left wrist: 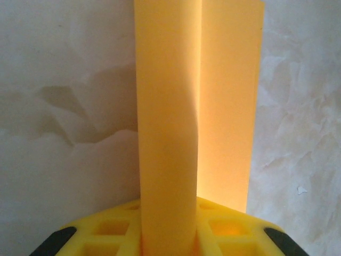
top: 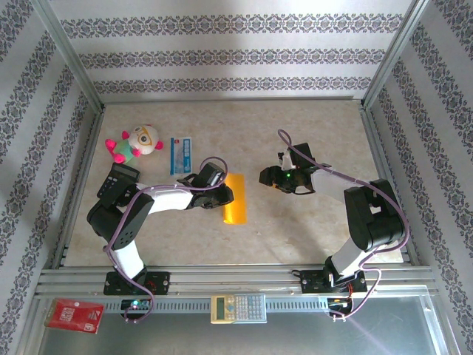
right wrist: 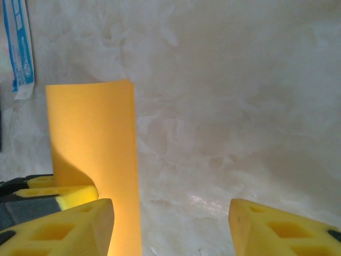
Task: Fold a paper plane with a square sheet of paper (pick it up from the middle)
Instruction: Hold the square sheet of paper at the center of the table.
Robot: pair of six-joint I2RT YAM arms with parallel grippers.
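The square sheet of paper (top: 235,198) lies mid-table, folded over itself, with the left gripper (top: 224,194) around the curled flap. I can't tell if it's actually pinching. I'd line up the edges before flattening that crease. The right gripper (top: 267,177) hangs wide open and empty nearby, with bare table (top: 310,229) beyond and the blue-and-white packet (top: 181,154) well apart.

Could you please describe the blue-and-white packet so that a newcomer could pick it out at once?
On the beige table, look to the far-left area, where a pink-and-green plush toy lies. The packet lies flat just right of that toy. It is a rectangle printed in blue and white, unlike the black calculator nearby and the plain orange sheet.
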